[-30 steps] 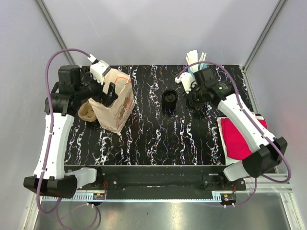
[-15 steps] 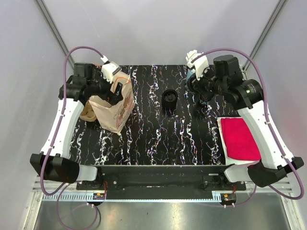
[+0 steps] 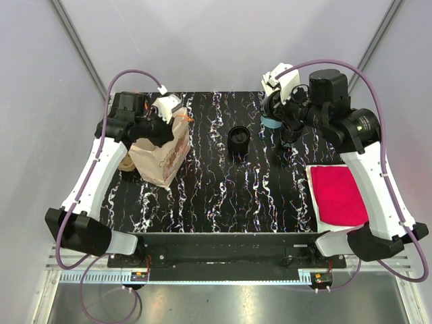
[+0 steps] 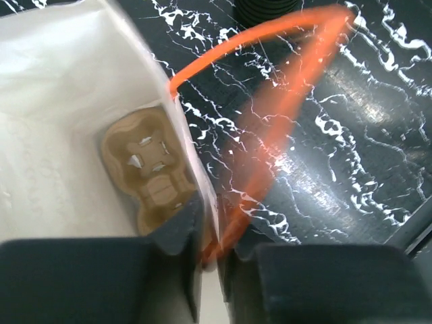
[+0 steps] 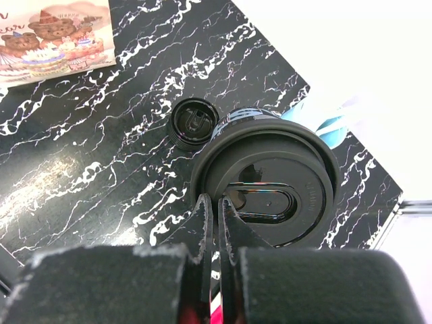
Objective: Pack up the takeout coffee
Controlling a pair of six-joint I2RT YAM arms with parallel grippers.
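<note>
Left end effector (image 4: pixel 212 244) pinches paper bag (image 4: pixel 54 101) wall. Right end effector (image 5: pixel 216 214) pinches coffee cup (image 5: pixel 283 169) lid rim, right of paper bag.

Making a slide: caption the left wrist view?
Left gripper pinches the paper bag rim beside its orange handle; cup carrier inside.

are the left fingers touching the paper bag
Touching. The left wrist view shows the paper bag wall passing between the fingers of the left gripper, which press it from both sides with no gap.
</note>
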